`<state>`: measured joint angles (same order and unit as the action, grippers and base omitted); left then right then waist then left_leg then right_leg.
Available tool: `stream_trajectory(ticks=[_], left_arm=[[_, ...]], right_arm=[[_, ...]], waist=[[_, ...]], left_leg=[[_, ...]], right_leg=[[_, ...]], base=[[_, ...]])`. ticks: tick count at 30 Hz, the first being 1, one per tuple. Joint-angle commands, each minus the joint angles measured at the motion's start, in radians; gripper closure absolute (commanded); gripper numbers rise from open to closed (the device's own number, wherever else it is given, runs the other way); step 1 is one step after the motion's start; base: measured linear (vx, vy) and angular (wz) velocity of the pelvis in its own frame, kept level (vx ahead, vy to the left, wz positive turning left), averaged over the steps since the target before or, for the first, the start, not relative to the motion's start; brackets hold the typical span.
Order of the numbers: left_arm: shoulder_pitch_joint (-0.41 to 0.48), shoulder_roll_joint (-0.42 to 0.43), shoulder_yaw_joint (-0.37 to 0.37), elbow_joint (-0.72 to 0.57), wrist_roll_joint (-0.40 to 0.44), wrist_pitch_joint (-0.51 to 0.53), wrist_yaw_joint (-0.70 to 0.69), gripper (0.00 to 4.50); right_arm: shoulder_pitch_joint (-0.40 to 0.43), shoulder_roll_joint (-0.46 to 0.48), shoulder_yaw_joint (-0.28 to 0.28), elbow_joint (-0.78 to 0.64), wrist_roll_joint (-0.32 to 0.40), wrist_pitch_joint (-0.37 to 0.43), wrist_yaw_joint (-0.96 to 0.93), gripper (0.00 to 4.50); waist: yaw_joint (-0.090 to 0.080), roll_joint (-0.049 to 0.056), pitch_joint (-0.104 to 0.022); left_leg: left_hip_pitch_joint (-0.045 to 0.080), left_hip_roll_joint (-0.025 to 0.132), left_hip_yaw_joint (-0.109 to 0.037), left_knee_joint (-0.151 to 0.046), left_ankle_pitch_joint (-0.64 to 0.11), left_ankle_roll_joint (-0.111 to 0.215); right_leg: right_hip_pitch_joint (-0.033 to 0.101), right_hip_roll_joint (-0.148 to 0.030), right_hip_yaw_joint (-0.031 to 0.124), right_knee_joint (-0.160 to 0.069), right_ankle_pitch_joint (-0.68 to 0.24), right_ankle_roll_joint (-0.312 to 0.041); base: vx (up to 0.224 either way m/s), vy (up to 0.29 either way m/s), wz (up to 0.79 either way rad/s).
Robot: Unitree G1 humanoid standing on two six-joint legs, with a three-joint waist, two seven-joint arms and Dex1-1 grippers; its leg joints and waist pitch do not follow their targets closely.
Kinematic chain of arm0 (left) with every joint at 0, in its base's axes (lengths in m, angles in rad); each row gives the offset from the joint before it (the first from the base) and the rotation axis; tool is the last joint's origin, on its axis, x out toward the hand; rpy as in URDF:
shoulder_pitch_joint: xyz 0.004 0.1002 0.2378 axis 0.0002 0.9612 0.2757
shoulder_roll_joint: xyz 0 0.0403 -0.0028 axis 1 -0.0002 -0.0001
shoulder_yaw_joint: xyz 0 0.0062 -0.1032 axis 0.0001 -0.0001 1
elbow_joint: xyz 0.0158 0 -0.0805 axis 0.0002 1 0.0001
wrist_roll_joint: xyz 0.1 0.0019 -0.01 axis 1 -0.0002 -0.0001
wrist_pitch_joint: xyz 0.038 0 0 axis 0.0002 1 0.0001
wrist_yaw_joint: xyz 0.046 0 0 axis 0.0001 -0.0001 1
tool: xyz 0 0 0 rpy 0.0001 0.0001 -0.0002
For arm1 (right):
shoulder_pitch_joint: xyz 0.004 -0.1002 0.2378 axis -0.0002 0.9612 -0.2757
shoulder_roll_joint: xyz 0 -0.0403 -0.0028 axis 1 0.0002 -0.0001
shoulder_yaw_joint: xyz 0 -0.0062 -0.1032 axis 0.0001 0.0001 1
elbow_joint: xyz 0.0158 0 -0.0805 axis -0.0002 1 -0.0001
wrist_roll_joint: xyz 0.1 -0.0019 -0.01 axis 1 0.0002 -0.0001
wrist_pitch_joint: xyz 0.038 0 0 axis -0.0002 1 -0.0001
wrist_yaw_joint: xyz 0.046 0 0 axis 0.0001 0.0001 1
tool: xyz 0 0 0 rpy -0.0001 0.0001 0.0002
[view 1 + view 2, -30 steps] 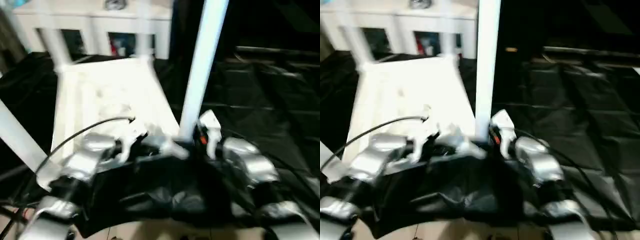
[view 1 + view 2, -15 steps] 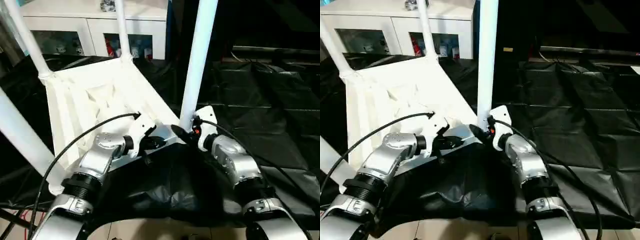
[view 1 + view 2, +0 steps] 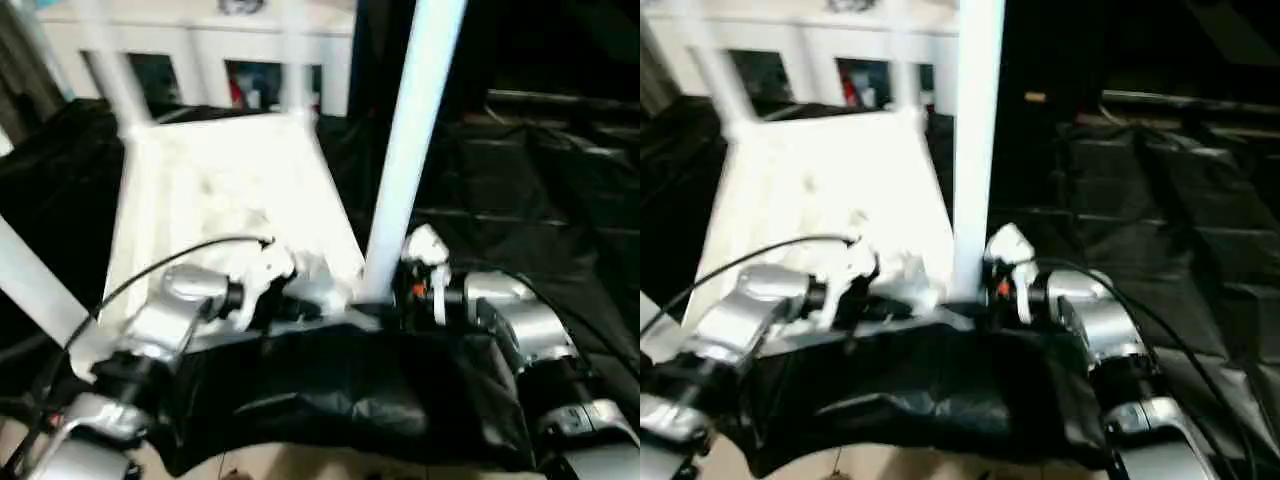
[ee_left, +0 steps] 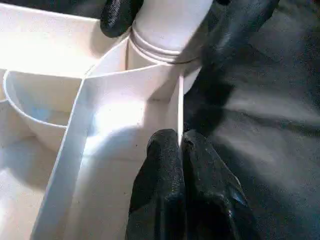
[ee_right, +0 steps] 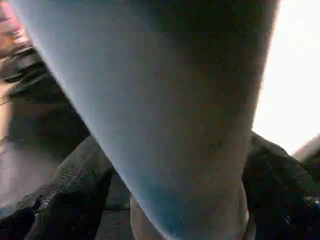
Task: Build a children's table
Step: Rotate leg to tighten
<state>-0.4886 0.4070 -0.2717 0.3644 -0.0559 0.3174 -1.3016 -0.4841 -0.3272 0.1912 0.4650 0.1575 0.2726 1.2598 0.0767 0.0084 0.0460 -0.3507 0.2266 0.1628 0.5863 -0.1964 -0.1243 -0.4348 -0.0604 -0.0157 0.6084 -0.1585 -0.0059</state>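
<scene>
The white tabletop [image 3: 220, 190] lies upside down on black sheeting, ribbed underside up. Legs stand in its corners: the near right leg [image 3: 410, 150], two far ones [image 3: 112, 75] [image 3: 296, 60], and the near left one [image 3: 30, 290]. My left gripper [image 4: 181, 150] is shut on the thin rim wall [image 4: 179, 100] of the tabletop, right next to the near right leg's socket [image 4: 160, 47]. My right gripper [image 3: 385, 298] straddles the base of that leg, one black finger [image 5: 65, 210] on each side. Its jaws stand open, with a dark gap between one finger and the leg.
A white cabinet [image 3: 200, 40] with glass doors stands behind the tabletop. Crinkled black sheeting [image 3: 540, 200] covers the surface to the right and hangs over the near edge [image 3: 340, 400]. A black cable [image 3: 150, 265] arcs over my left forearm.
The whole picture has shifted and blurred with the head's movement. Both grippers stay at the near right corner; my right wrist now lies more level to the right of the leg.
</scene>
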Motion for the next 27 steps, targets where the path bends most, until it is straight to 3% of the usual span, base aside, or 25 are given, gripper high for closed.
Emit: stream_trajectory(ticks=[1, 7, 8, 15, 19, 21, 23, 25, 27], left_arm=[[-0.007, -0.008, -0.023, -0.052, -0.038, 0.008, -0.042, 4.5], [-0.008, 0.037, -0.025, -0.04, -0.036, -0.003, -0.088, 4.5], [-0.009, 0.039, -0.024, -0.041, -0.035, -0.003, -0.09, 4.5], [-0.009, 0.02, -0.018, -0.042, -0.03, -0.005, -0.04, 4.5], [-0.023, -0.013, -0.001, -0.016, -0.02, -0.017, 0.023, 4.5], [-0.047, -0.055, 0.025, 0.019, -0.01, -0.021, 0.114, 4.5], [-0.057, -0.068, 0.031, 0.034, -0.006, -0.027, 0.146, 4.5], [-0.088, -0.121, 0.052, 0.075, 0.013, -0.034, 0.26, 4.5], [-0.101, -0.144, 0.06, 0.091, 0.021, -0.035, 0.311, 4.5]], right_arm=[[0.015, 0.004, 0.069, -0.03, 0.012, 0.027, 0.08, 0.8], [0.019, -0.029, 0.111, -0.053, -0.002, 0.065, 0.155, 0.8], [0.019, -0.029, 0.112, -0.054, -0.001, 0.065, 0.156, 1.04], [0.024, -0.002, 0.111, -0.054, 0.002, 0.052, 0.112, 1.48], [0.03, 0.026, 0.1, -0.036, -0.015, 0.018, 0.046, 1.72], [0.022, 0.079, 0.068, 0.021, -0.041, -0.028, -0.085, 1.8], [0.014, 0.104, 0.052, 0.053, -0.053, -0.044, -0.15, 1.87], [-0.016, 0.187, -0.021, 0.143, -0.042, -0.053, -0.339, 1.94], [-0.024, 0.219, -0.046, 0.171, -0.036, -0.056, -0.408, 1.99]], waist=[[0.0, 0.005, -0.06], [0.006, 0.005, -0.059], [0.006, 0.004, -0.059], [0.007, 0.001, -0.061], [0.007, 0.001, -0.058], [0.002, -0.002, -0.055], [-0.001, -0.003, -0.052], [-0.01, -0.002, -0.052], [-0.025, -0.002, -0.052]], left_leg=[[-0.002, -0.008, 0.021, -0.066, -0.214, 0.059], [0.001, -0.009, 0.02, -0.068, -0.23, 0.033], [0.0, -0.01, 0.02, -0.067, -0.224, 0.033], [-0.004, -0.011, 0.019, -0.066, -0.195, 0.031], [-0.001, -0.013, 0.021, -0.066, -0.224, 0.026], [-0.002, -0.016, 0.02, -0.067, -0.24, 0.018], [0.0, -0.02, 0.016, -0.071, -0.259, 0.003], [-0.002, -0.022, 0.016, -0.07, -0.265, -0.001], [-0.005, -0.025, 0.011, -0.072, -0.271, -0.008]], right_leg=[[0.068, -0.036, 0.015, -0.065, -0.178, -0.247], [0.064, -0.037, 0.017, -0.071, -0.246, -0.22], [0.064, -0.037, 0.018, -0.071, -0.239, -0.219], [0.068, -0.037, 0.017, -0.066, -0.194, -0.229], [0.062, -0.038, 0.018, -0.074, -0.26, -0.21], [0.06, -0.039, 0.018, -0.081, -0.326, -0.19], [0.059, -0.039, 0.015, -0.091, -0.428, -0.146], [0.055, -0.04, 0.016, -0.094, -0.469, -0.126], [0.057, -0.039, 0.01, -0.1, -0.517, -0.1]], base=[[0.0, 0.0, 0.0], [0.0, 0.0, 0.0], [0.0, 0.0, 0.0], [0.0, 0.0, 0.0], [0.0, 0.0, 0.0], [0.0, 0.0, 0.0], [0.0, 0.0, 0.0], [0.0, 0.0, 0.0], [0.0, 0.0, 0.0]])
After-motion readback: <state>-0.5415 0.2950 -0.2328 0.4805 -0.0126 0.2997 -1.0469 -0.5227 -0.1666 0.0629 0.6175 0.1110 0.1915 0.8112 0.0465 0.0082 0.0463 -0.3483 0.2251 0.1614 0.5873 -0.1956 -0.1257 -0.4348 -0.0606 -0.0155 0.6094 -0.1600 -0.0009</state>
